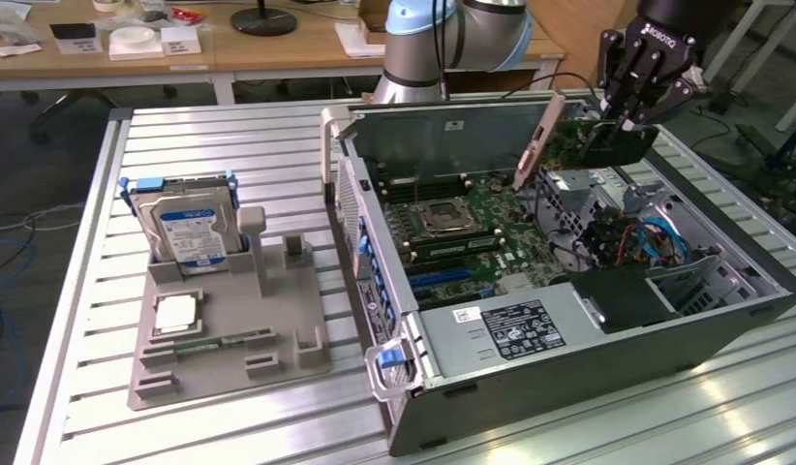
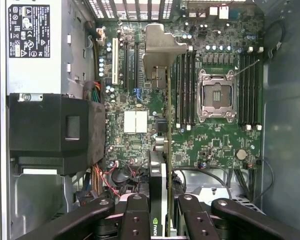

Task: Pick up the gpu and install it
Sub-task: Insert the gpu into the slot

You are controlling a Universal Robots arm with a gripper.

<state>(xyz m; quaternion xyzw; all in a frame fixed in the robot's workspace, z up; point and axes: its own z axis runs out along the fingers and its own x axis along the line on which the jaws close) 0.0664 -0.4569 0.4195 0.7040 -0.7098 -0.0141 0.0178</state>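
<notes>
gpu (image 2: 160,172) inside end effector (image 2: 162,219) grip

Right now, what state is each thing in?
gripper: shut on the gpu
gpu: held edge-on over the motherboard, not in a slot
case: lying on its side, open
CPU socket: empty
hard drive: upright in its holder

Slatted aluminium table (image 1: 204,136); wooden desk (image 1: 269,53) behind, black round base (image 1: 262,19) on it; grey floor (image 1: 43,160), loose cables (image 1: 14,228) at exterior view's left
</notes>
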